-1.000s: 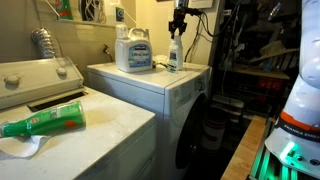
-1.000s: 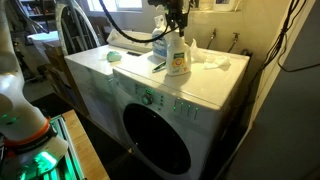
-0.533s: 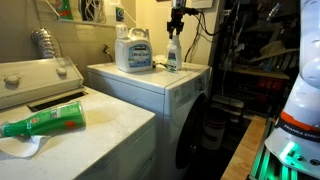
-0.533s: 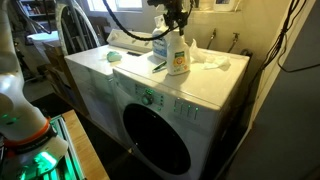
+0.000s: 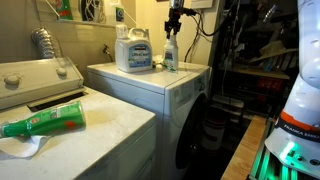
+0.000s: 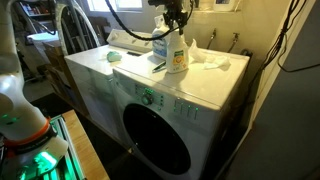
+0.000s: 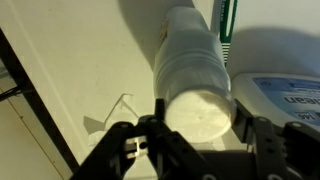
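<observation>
Small bottle point(image 6: 177, 55), upright at back of white worktop point(image 6: 205, 88), end effector point(image 6: 172, 24) on its top
Bottle: yellowish label. Large detergent jug point(image 5: 133, 50) just beside it, contents not discernible. Green bottle point(image 5: 45, 122) lying well apart. End effector: fingers point(image 7: 148, 135) narrowed onto bottle's white cap point(image 7: 200, 110), clamping both sides

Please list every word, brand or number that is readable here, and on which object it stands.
No text can be read with certainty.
Detergent jug: blue label, letters blurred.
Small bottle held by the gripper: label too small.
Green bottle lying down: label blurred.
</observation>
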Controlling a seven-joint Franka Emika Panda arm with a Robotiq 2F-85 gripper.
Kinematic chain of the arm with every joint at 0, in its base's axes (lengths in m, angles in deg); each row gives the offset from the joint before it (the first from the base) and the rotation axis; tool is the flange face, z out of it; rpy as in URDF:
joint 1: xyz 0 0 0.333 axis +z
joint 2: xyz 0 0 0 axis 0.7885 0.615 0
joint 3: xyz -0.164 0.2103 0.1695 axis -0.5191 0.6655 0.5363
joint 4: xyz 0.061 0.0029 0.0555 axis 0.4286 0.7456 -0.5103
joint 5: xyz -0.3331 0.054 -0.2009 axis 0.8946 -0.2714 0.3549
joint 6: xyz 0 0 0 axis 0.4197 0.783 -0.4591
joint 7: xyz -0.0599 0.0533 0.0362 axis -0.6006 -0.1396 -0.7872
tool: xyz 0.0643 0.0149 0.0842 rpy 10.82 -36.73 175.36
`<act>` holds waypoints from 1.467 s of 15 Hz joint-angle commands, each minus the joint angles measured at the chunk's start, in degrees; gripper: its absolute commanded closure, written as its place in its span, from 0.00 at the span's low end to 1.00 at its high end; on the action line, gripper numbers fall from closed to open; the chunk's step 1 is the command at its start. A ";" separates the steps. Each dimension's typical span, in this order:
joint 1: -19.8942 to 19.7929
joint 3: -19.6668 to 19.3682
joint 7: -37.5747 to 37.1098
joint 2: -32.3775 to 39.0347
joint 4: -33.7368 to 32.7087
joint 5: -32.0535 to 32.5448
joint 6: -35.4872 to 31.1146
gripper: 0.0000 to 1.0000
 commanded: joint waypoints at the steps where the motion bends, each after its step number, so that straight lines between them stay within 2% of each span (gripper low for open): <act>1: -1.14 0.73 2.81 0.08 -2.58 -1.63 -0.28 0.61; 4: -0.84 0.25 3.71 -0.12 -2.03 -1.85 -0.96 0.61; 5: -0.88 0.21 3.82 -0.22 -1.93 -1.92 -1.00 0.20; 7: -0.95 0.14 4.08 -0.74 -1.88 -1.88 -1.34 0.04; 8: -0.88 0.07 4.03 -1.26 -2.16 -1.51 -1.03 0.01; 10: -0.61 -0.05 3.82 -3.03 -1.87 -0.61 -0.04 0.00; 12: -0.28 -0.15 3.90 -6.14 0.10 0.60 4.17 0.00; 18: -0.89 -0.60 9.83 -21.15 16.15 3.12 9.94 0.00; 22: -0.77 -1.32 14.12 -31.16 26.41 6.52 8.56 0.00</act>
